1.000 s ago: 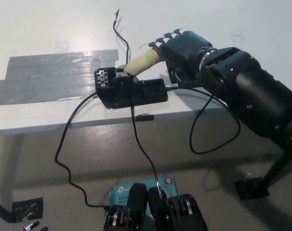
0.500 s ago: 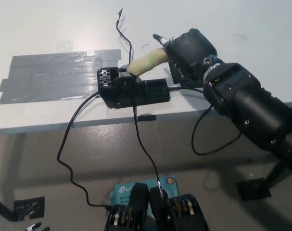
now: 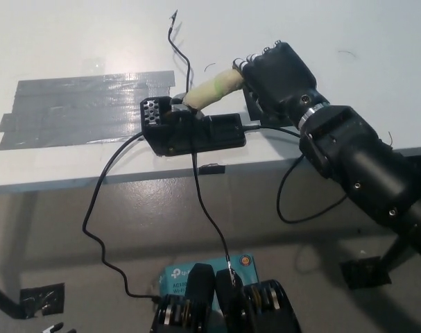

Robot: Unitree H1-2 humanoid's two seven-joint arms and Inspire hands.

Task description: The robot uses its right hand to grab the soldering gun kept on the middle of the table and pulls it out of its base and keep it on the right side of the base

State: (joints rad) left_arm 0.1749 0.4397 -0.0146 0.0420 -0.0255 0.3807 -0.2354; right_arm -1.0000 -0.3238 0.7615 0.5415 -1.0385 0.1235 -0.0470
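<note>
soldering gun [image 3: 211,89] handle angled up-right, in base [image 3: 193,133]

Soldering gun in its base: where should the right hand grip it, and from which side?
Grip the pale wrapped handle of the soldering gun, coming from the right, where the right hand already is. The handle slants up and right out of the black base, so that free end is exposed; the tip end is buried in the base.
</note>
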